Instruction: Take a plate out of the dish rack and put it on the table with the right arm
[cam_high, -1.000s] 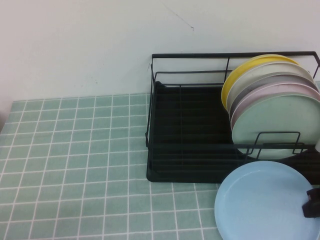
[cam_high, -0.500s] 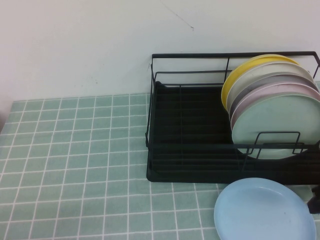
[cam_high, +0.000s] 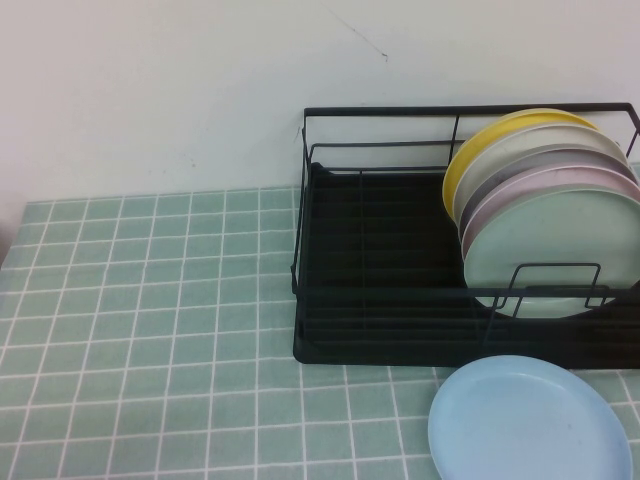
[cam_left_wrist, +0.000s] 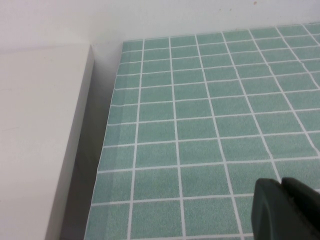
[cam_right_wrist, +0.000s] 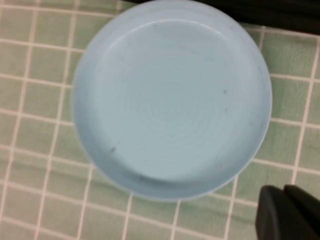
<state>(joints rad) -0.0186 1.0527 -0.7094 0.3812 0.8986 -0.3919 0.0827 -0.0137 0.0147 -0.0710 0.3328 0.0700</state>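
The light-blue plate (cam_high: 530, 420) lies flat on the tiled table (cam_high: 150, 300) just in front of the black dish rack (cam_high: 380, 260), at the front right. It fills the right wrist view (cam_right_wrist: 170, 95). My right gripper (cam_right_wrist: 285, 192) is shut and empty, above the tiles beside the plate and clear of its rim; it is out of the high view. My left gripper (cam_left_wrist: 282, 185) is shut and empty over the table's left part, near its edge; it too is out of the high view.
Several plates stand upright in the rack's right end: a yellow one (cam_high: 470, 150), pale ones, a pink-rimmed one and a mint-green one (cam_high: 560, 250) in front. A white wall rises behind. A white surface (cam_left_wrist: 40, 135) borders the table's left edge.
The plate went from tilted in my right gripper down to flat on the tiles. The right gripper let go of it and withdrew out of the high view.
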